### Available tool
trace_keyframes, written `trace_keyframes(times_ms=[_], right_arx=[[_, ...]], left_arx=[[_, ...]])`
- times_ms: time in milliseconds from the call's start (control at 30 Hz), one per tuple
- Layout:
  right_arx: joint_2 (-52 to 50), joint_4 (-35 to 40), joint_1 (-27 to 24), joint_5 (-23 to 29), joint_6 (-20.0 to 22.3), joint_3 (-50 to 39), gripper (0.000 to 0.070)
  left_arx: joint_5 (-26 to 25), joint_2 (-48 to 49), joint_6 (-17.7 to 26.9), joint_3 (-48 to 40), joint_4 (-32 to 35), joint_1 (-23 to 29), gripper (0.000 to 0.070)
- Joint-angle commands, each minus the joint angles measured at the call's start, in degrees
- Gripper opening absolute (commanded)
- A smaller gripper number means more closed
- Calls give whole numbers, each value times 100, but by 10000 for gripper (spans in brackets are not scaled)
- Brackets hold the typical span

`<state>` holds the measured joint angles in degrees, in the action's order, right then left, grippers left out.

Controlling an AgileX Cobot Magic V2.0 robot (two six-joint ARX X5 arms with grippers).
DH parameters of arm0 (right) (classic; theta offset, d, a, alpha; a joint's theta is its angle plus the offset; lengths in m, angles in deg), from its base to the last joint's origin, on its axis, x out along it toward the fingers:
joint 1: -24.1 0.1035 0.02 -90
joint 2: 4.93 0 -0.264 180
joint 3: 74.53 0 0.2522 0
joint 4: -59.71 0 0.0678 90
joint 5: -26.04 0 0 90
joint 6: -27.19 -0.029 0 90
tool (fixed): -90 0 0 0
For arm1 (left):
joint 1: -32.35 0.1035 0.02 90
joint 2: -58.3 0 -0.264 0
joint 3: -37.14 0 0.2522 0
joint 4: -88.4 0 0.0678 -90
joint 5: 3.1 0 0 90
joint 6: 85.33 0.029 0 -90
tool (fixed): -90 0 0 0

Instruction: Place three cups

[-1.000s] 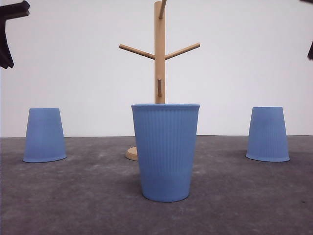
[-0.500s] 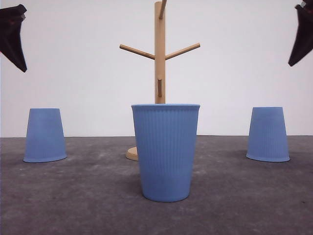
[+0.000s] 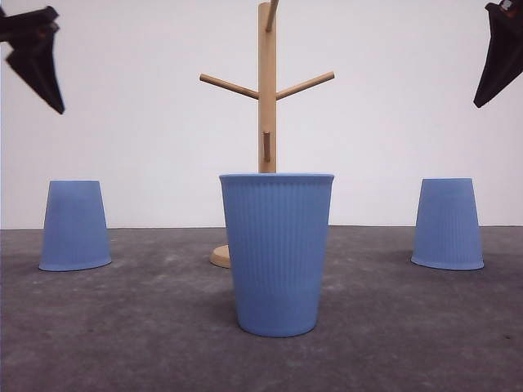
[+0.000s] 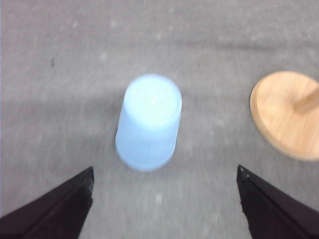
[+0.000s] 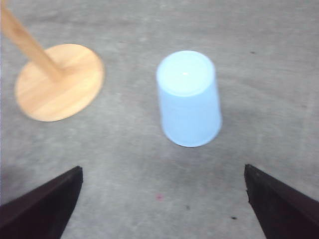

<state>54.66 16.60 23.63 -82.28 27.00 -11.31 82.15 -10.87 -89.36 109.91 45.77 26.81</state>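
Three light-blue ribbed cups stand on the dark grey table. The middle cup (image 3: 276, 253) is upright and nearest the camera. The left cup (image 3: 74, 226) and the right cup (image 3: 447, 223) stand upside down farther back. My left gripper (image 4: 165, 171) hangs open high above the left cup (image 4: 149, 122), with nothing between its fingers (image 3: 37, 61). My right gripper (image 5: 162, 169) is open too, high over the right cup (image 5: 189, 99), and its fingers (image 3: 498, 57) show at the top right of the front view.
A wooden mug tree (image 3: 266, 98) with angled pegs stands behind the middle cup, between the two outer cups. Its round base (image 4: 286, 114) (image 5: 60, 82) lies to the inner side of each upside-down cup. A white wall closes off the back of the table.
Both grippers have come further into the front view from its top corners, moving inward and a little lower. The three cups have not moved.
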Motion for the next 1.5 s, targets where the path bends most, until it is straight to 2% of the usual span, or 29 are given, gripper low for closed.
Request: trace_keyframes(times_ms=[0, 133, 333, 533, 667, 867, 1467], right_arx=[[28, 30, -2, -34, 24, 98, 661], [28, 31, -2, -35, 20, 98, 661], [28, 32, -2, -34, 22, 98, 661], [28, 35, -2, -34, 22, 98, 661], [28, 37, -4, -32, 22, 98, 661], [28, 50, -4, -31, 24, 98, 661], [28, 103, -4, -31, 24, 98, 660]], left_arx=[[-55, -312, 26, 336, -15, -17, 559], [-268, -1012, 100, 961, -188, -17, 564], [-282, -2115, 174, 1893, -457, -15, 564], [-276, -2901, 251, 2429, -599, -15, 564], [-198, -3215, 309, 2493, -547, -15, 564], [429, -3476, 479, 2493, -596, -15, 568], [325, -3844, 471, 2493, -587, -25, 556]])
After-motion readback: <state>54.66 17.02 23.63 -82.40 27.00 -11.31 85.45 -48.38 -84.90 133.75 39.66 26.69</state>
